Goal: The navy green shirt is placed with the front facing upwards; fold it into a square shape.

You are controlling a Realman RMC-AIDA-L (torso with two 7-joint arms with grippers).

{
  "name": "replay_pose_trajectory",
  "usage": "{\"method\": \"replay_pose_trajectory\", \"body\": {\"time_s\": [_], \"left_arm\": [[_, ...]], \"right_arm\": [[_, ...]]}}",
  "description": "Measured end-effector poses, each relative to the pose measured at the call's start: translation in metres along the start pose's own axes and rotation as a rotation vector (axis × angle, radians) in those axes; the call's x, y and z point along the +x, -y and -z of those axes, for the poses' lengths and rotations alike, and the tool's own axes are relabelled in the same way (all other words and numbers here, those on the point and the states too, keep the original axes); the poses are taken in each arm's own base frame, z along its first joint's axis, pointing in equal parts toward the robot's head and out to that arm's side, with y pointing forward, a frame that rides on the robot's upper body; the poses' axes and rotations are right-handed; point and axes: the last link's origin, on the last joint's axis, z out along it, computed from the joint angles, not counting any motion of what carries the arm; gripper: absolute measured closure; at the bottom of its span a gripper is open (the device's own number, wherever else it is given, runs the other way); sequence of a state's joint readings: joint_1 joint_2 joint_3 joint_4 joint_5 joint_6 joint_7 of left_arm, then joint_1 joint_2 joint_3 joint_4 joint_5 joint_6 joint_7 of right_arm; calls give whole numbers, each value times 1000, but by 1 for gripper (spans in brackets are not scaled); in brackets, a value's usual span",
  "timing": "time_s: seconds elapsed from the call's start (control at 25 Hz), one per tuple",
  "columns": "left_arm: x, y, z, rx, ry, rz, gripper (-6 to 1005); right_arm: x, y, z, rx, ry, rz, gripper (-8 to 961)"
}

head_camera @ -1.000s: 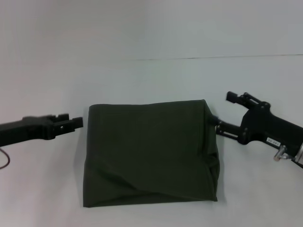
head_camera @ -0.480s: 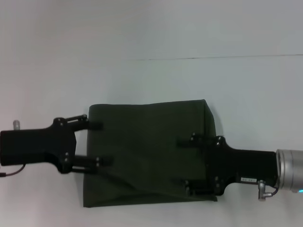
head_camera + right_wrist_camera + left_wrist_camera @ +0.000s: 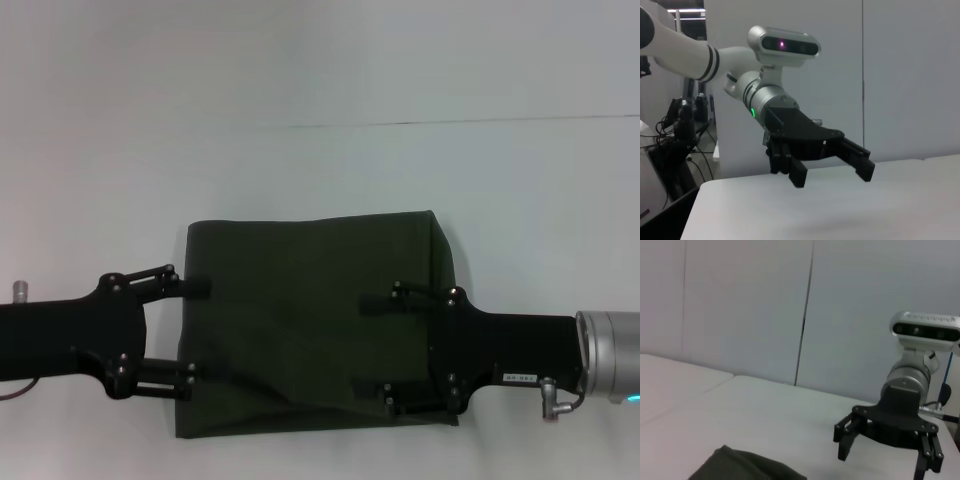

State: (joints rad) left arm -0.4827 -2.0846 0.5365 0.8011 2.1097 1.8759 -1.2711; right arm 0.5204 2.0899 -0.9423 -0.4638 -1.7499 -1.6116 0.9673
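Note:
The navy green shirt (image 3: 300,290) lies folded into a rough square on the white table (image 3: 320,170), plain olive side up, with a diagonal crease near its front edge. My left gripper (image 3: 190,332) is open over the shirt's left edge, one finger on either side of the edge's middle. My right gripper (image 3: 380,350) is open over the right half of the shirt and points left. The left wrist view shows a shirt corner (image 3: 740,467) and the right gripper (image 3: 885,460) farther off. The right wrist view shows the left gripper (image 3: 832,176) open above the table.
A thin seam (image 3: 450,122) crosses the table behind the shirt. Bare white tabletop surrounds the shirt on all sides. Wall panels (image 3: 740,305) stand behind the table, and dark equipment (image 3: 675,135) sits off its edge in the right wrist view.
Both arms swung in from the sides and turned their open fingers over the shirt. Since half a second ago the left gripper has drawn back a little to the left. The shirt has not moved.

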Motion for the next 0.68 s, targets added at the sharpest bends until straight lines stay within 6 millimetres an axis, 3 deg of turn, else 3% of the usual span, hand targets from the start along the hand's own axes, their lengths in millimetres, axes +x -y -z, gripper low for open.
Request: {"method": "replay_pose_trajectory", "body": {"time_s": [0.68], "left_arm": [[-2, 2, -1, 9, 17, -13, 53]], "right_arm": [[-3, -4, -8, -52, -4, -10, 53]]}}
